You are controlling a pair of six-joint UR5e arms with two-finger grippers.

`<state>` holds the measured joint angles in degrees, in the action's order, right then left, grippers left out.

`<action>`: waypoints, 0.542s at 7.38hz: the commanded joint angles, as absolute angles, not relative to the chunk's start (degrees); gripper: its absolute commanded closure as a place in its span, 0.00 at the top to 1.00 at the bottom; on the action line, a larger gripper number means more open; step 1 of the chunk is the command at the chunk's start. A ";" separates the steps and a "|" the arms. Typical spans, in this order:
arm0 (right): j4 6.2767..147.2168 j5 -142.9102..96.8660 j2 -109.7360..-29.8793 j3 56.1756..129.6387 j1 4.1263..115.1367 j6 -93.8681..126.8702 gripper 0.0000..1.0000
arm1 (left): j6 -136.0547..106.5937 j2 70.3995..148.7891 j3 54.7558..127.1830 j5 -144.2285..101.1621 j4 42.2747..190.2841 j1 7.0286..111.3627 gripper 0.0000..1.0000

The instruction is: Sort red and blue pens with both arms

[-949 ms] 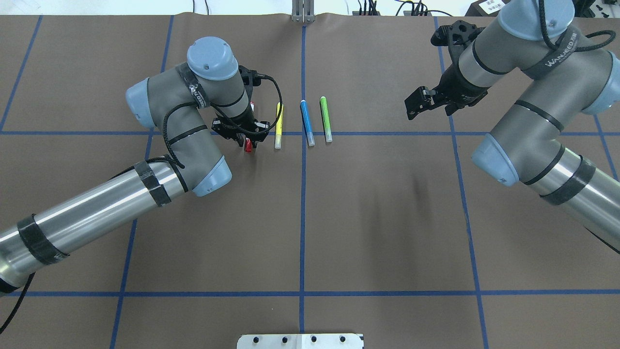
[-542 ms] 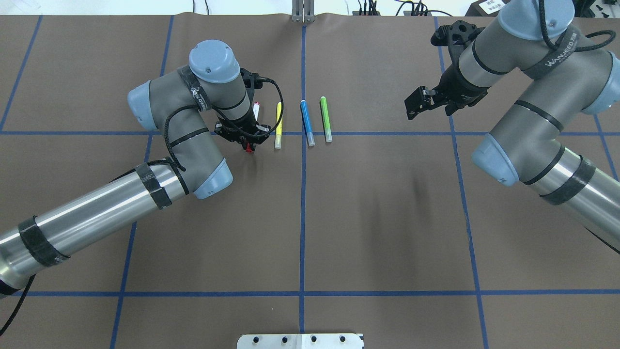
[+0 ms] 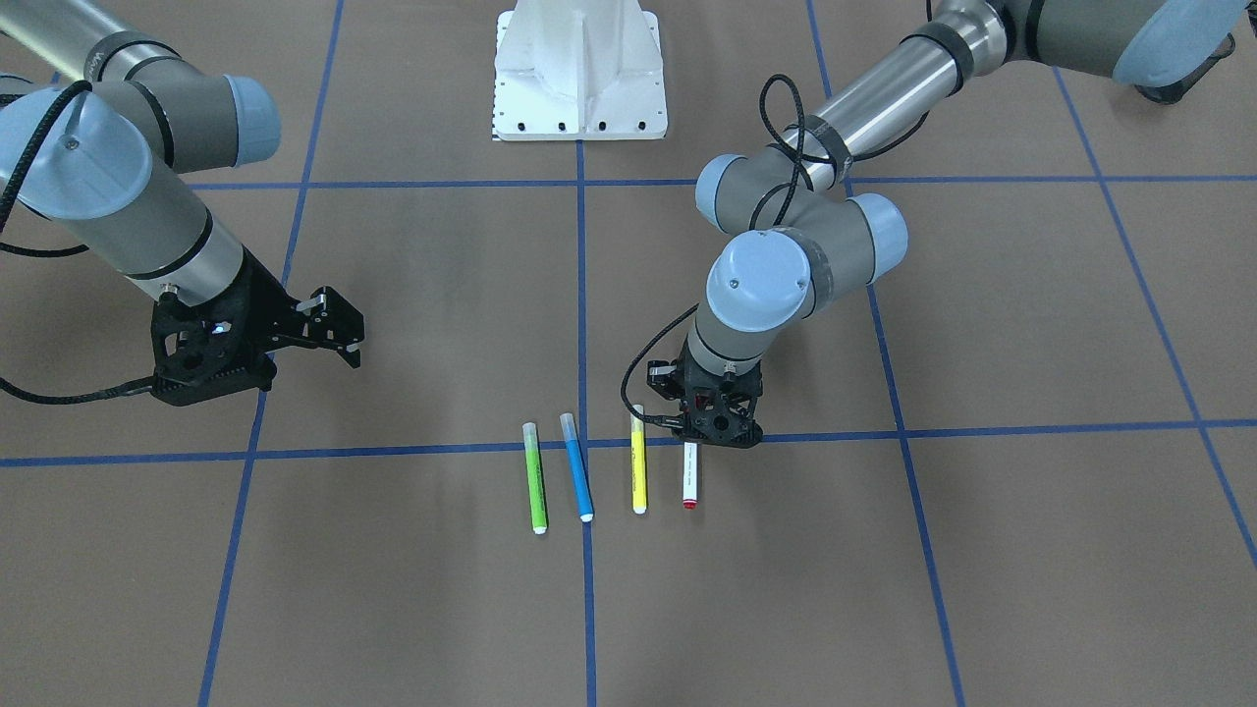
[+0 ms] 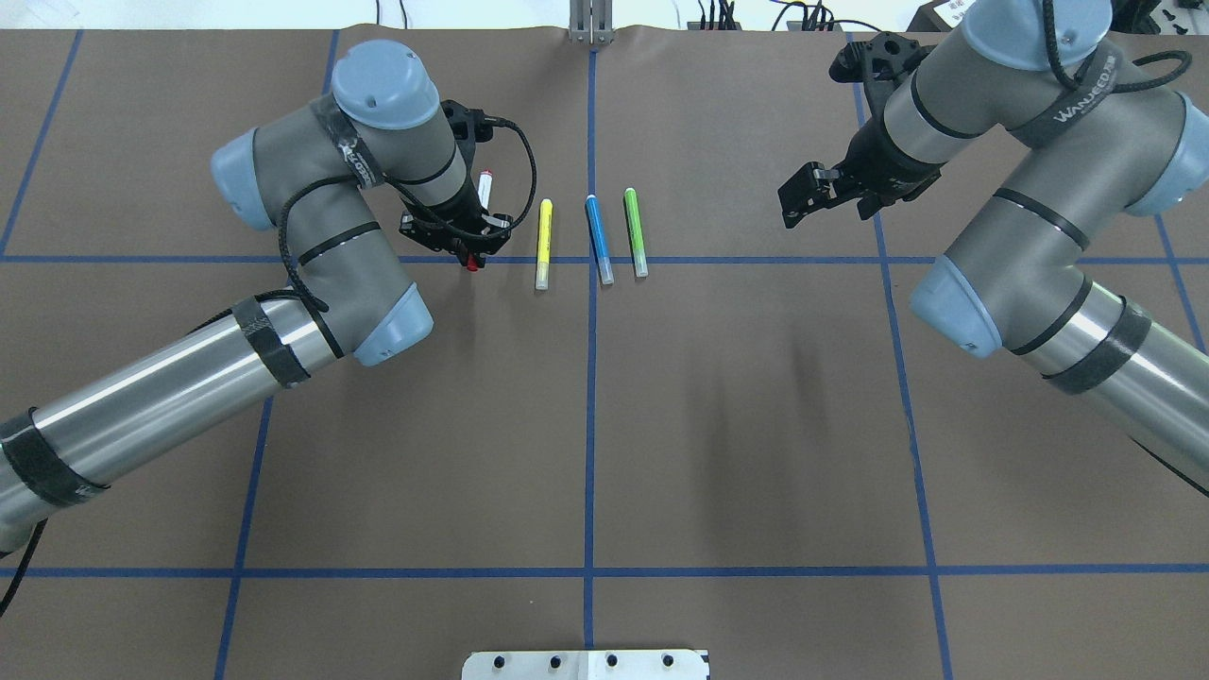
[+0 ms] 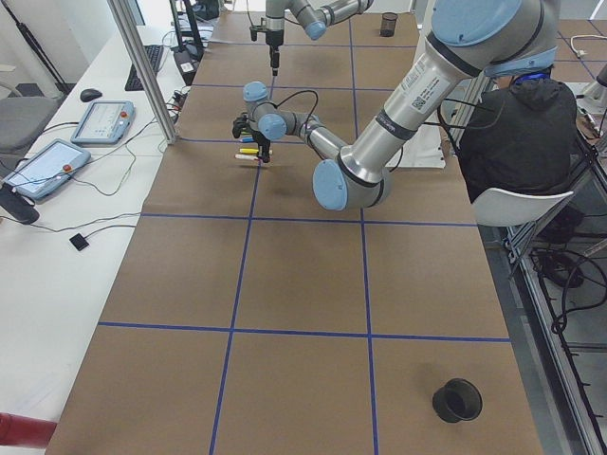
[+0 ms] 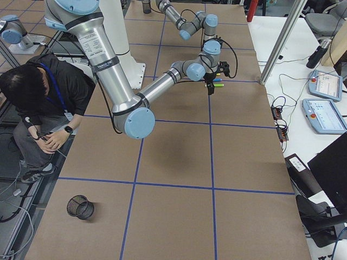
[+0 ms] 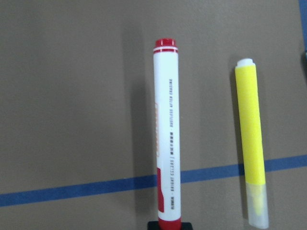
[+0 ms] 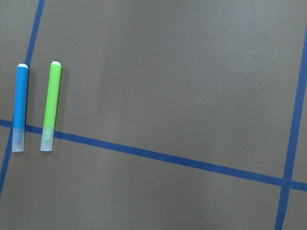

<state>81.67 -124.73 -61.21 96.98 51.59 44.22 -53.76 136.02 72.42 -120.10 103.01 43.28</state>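
Observation:
My left gripper is shut on the red-capped end of the red pen. The white barrel juts forward from the jaws and casts a shadow to its left. In the front view the left gripper hangs just past the pen row, and the red pen points away from the base. The blue pen lies flat on the paper between a yellow and a green marker; it also shows as blue pen. My right gripper hovers open and holds nothing, well to the right of the row.
The yellow marker lies right beside the held pen, and the green marker lies past the blue one. A black mesh cup stands at the table's right end. A seated person is beside the robot base.
My left arm has carried the red pen up-left in the overhead view, away from the yellow marker. The right gripper has shifted slightly the same way.

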 commanded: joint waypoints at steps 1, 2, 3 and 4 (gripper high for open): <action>82.26 -124.37 -54.71 92.23 49.15 45.08 1.00 | -53.79 135.53 73.12 -120.32 101.69 45.78 0.00; 82.18 -123.23 -51.01 88.54 47.91 45.44 1.00 | -53.79 135.53 73.21 -120.41 101.78 46.05 0.00; 82.18 -121.40 -46.45 83.89 46.51 45.70 1.00 | -53.79 135.53 73.30 -120.41 101.78 46.49 0.00; 82.00 -119.11 -42.06 79.41 44.84 50.84 0.99 | -53.79 135.61 73.30 -120.41 101.78 46.84 0.00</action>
<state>82.13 -121.66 -47.69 85.09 46.86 46.69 -53.79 135.56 73.24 -120.39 101.80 46.34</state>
